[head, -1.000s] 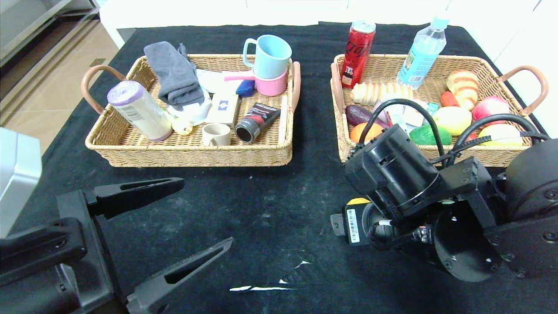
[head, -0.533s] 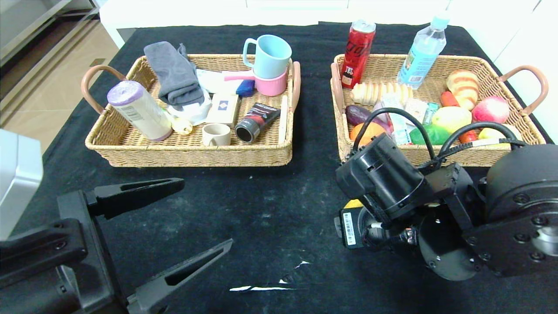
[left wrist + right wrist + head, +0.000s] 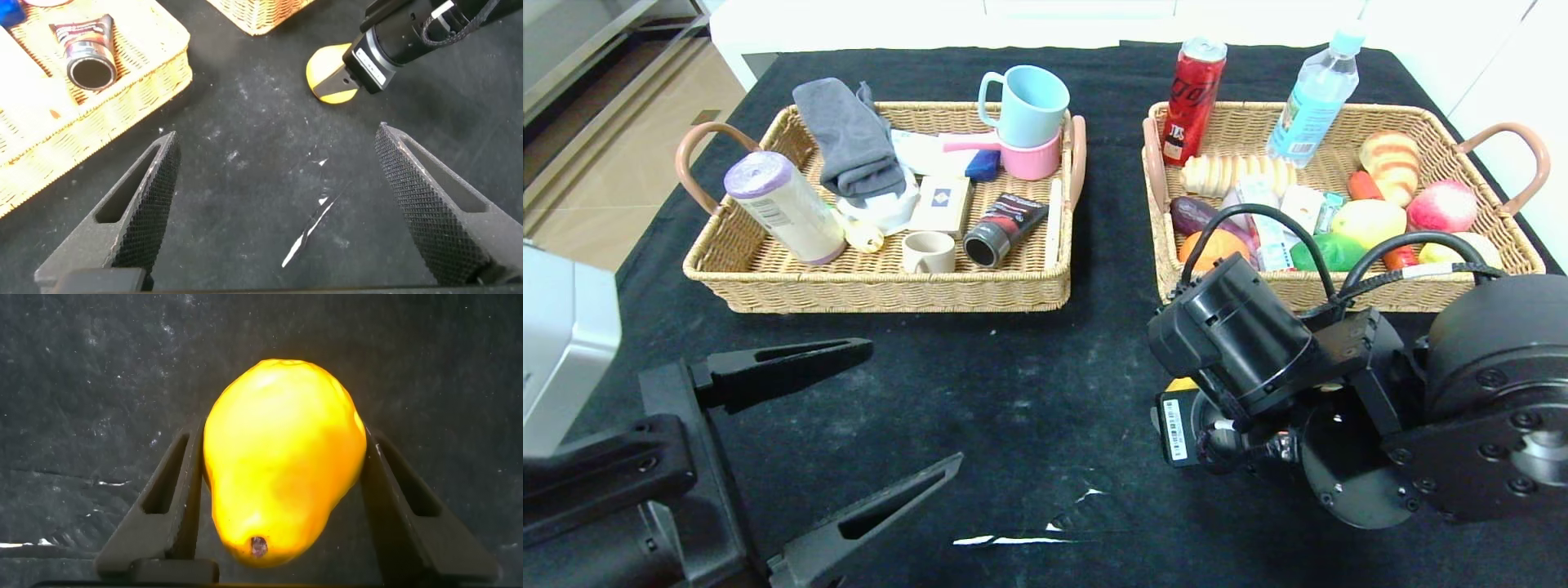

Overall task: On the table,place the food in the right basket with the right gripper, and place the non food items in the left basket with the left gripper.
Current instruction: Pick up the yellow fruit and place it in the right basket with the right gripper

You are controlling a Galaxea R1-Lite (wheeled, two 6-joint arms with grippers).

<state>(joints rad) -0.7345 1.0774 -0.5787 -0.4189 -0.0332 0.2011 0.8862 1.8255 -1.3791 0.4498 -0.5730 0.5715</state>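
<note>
My right gripper [image 3: 279, 439] is low over the table [image 3: 1029, 367], in front of the right basket [image 3: 1339, 296], shut on the bumpy yellow fruit [image 3: 282, 474], one finger against each side. In the head view my right arm [image 3: 1241, 343] hides the fingers and only a sliver of the fruit [image 3: 1183, 382] shows; it also shows in the left wrist view [image 3: 327, 82]. The lemon [image 3: 1372, 222] lies in the right basket. The cosmetic tube [image 3: 1005, 229], cream cup [image 3: 929, 251] and white marker [image 3: 1055, 224] lie in the left basket [image 3: 874, 287]. My left gripper [image 3: 915, 404] is open and empty at the near left.
The left basket also holds mugs [image 3: 1029, 102], a grey cloth [image 3: 849, 139] and a purple-lidded bottle [image 3: 784, 204]. The right basket holds a red can [image 3: 1194, 98], a water bottle [image 3: 1313, 98], bread and fruit. A white scuff [image 3: 1013, 539] marks the cloth near the front.
My right arm has moved a little lower, uncovering more of the right basket's contents. My left gripper has barely shifted.
</note>
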